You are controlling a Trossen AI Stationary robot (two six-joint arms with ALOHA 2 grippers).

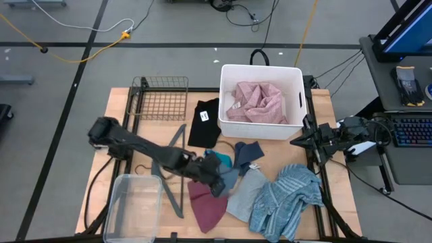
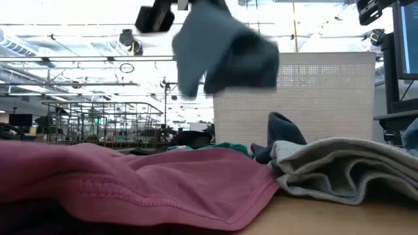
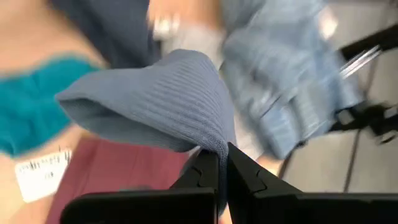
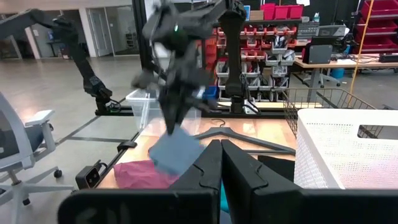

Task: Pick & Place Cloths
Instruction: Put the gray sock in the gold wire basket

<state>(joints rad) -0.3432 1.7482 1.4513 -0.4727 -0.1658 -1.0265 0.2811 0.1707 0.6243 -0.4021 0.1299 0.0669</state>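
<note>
While it hangs in the air, the left tool (image 3: 217,165) pinches the soft grey-blue cloth (image 3: 155,99).
The cloth dangles above the maroon cloth (image 2: 130,179) on the wooden worktop (image 1: 115,121); the right tool (image 4: 217,152) waits shut and empty beside the white plastic basket (image 1: 297,101).

Even, bright overhead light is seen throughout; shadows are faint. Motion blur is shown in both wrist views, and glare washes the low view's ceiling at twelve o'clock.

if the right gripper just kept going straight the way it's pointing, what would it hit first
Probably the grey-blue cloth hanging from the left gripper, which sits just left of the right gripper fingertips in its wrist view. Depth is unclear, so it might pass beside it.
</note>
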